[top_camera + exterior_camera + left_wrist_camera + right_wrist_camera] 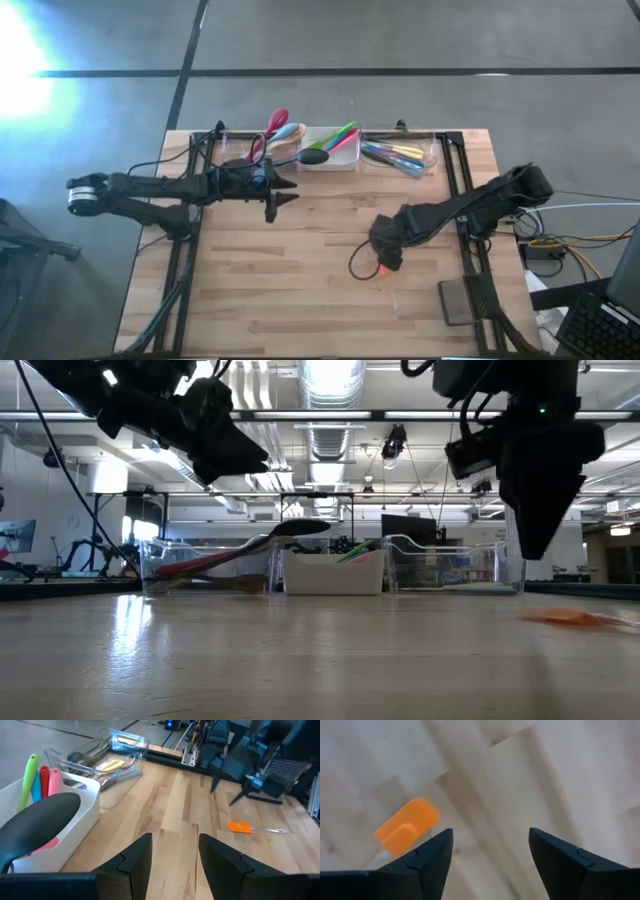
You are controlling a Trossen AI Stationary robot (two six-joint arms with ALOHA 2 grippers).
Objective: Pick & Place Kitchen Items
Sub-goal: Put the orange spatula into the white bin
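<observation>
Right gripper (385, 262) hangs over the front-centre of the table (300, 300), fingers spread wide with nothing between them, pointing down just beside the orange spatula (406, 826), which lies flat on the wood with its clear handle trailing off (252, 828). Looks like the reach step for this last loose item; next move calls for lining the jaws over the spatula's handle or blade, dropping to the board and closing. Further back, left gripper (283, 193) hovers near the trays, fingers parted and empty, black ladle (37, 827) resting across the white tray (92, 805) beside it. Back edge: clear trays hold the rest, pink spoon (277, 124) left, coloured utensils (395, 155) right.
</observation>
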